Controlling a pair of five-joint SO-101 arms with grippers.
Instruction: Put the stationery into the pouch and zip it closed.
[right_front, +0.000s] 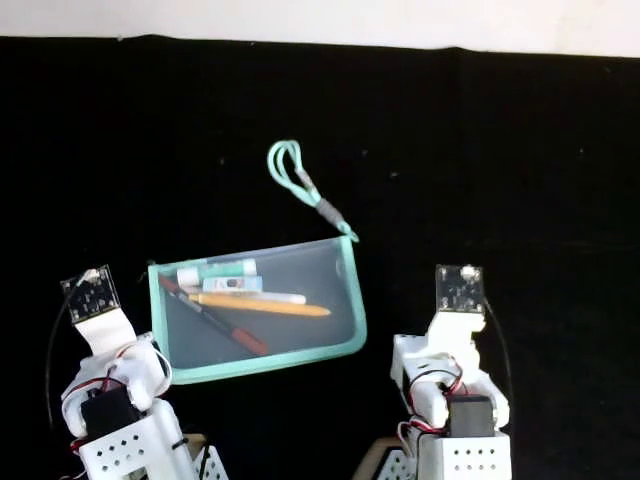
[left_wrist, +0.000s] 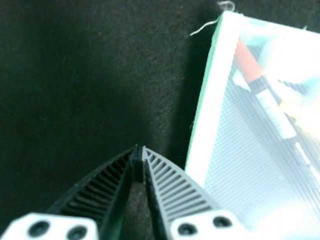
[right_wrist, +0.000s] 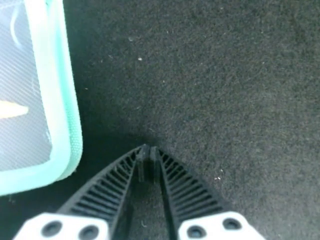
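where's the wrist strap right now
In the high view, the teal wrist strap lies on the black cloth just beyond the pouch's far right corner, attached there.

Translucent teal-edged pouch (right_front: 310, 335), laid flat, slightly tilted. Held inside: red pen (right_front: 215, 320) set diagonally, yellow pencil (right_front: 265, 306) above, pale items along the top. Looped teal strap (right_front: 322, 210) trailed from one corner.

Left arm (right_front: 125, 372) and right arm (right_front: 440, 358): white plastic shells, black motors, red wiring. Black ribbed fingers (left_wrist: 170, 180) on white, screw-holed mounts.
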